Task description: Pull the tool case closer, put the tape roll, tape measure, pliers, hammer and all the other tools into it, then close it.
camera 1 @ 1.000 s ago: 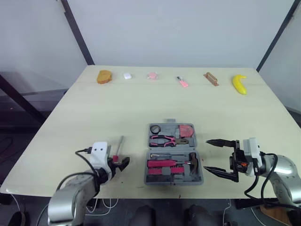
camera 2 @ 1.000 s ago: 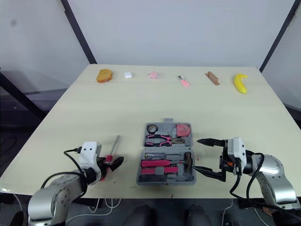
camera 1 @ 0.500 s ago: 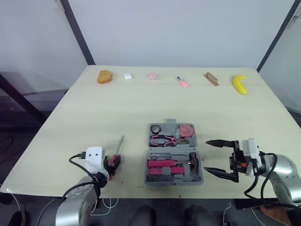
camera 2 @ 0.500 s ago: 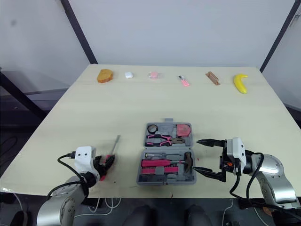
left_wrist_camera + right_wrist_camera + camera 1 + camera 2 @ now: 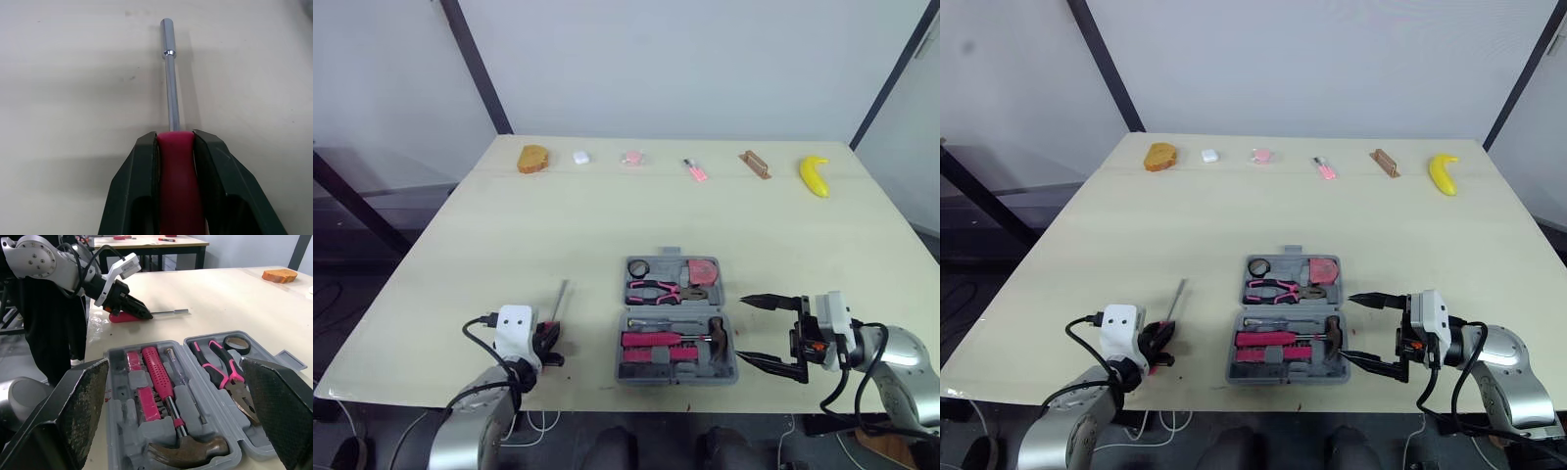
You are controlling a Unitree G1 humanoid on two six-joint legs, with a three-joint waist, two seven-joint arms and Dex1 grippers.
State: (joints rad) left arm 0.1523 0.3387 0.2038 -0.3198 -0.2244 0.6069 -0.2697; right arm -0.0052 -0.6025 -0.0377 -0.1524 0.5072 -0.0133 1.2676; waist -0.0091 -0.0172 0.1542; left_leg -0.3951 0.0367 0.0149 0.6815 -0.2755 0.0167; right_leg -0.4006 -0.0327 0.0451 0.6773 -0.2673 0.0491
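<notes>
- Currently pinching red-handled, silver-shafted driver [image 5: 169, 88] in left gripper [image 5: 551, 343], lower left of frame.
- Holding right gripper [image 5: 744, 330] spread wide, lower right, just beside open grey plastic tool case [image 5: 676, 307], lower centre.

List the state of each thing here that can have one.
Grey plastic tool case: open, lying flat, tools inside.
Pink-handled hammer: seated in the case.
Red-handled driver with steel shaft: lying on the table, gripped at its handle.
Left gripper: shut on the driver's handle.
Right gripper: open, beside the case.
</notes>
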